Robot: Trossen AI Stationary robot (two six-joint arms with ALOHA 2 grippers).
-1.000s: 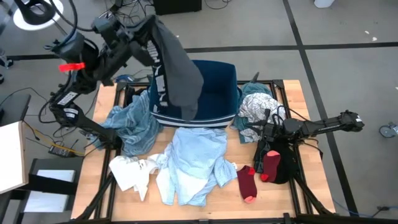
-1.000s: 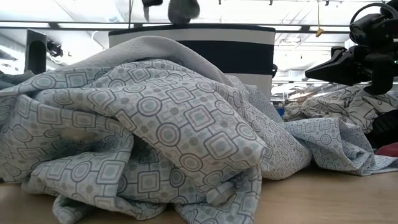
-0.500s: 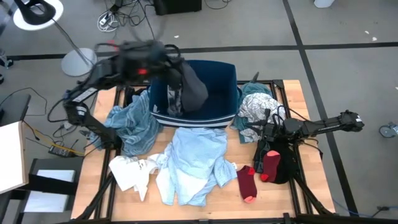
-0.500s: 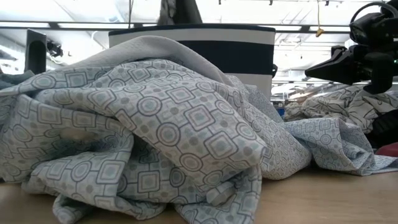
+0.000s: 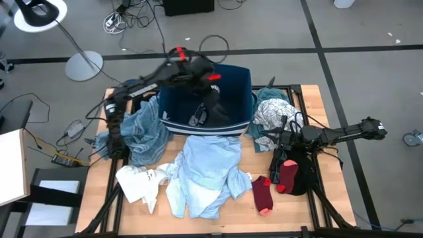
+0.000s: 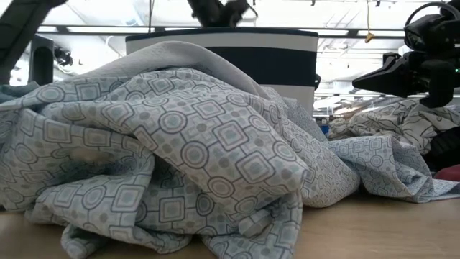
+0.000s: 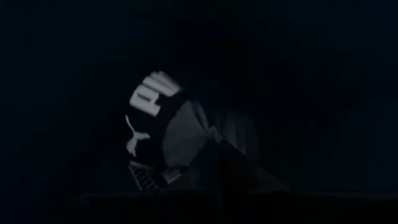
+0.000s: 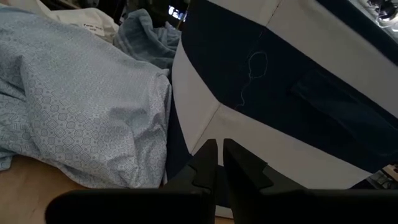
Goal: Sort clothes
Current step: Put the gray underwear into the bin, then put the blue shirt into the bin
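Socks (image 5: pixel 271 184) x2, dark red, blue shirts (image 5: pixel 205 173) x2

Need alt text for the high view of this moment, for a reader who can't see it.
The left arm reaches into the navy bin, its left gripper lowering a dark grey garment inside. The right gripper rests by the bin's right side. A light blue shirt, white tee and dark red socks lie on the table.

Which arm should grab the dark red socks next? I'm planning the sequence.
Probably the right: its pincer rests beside the dark red socks, while the left pincer is inside the navy fabric bin.
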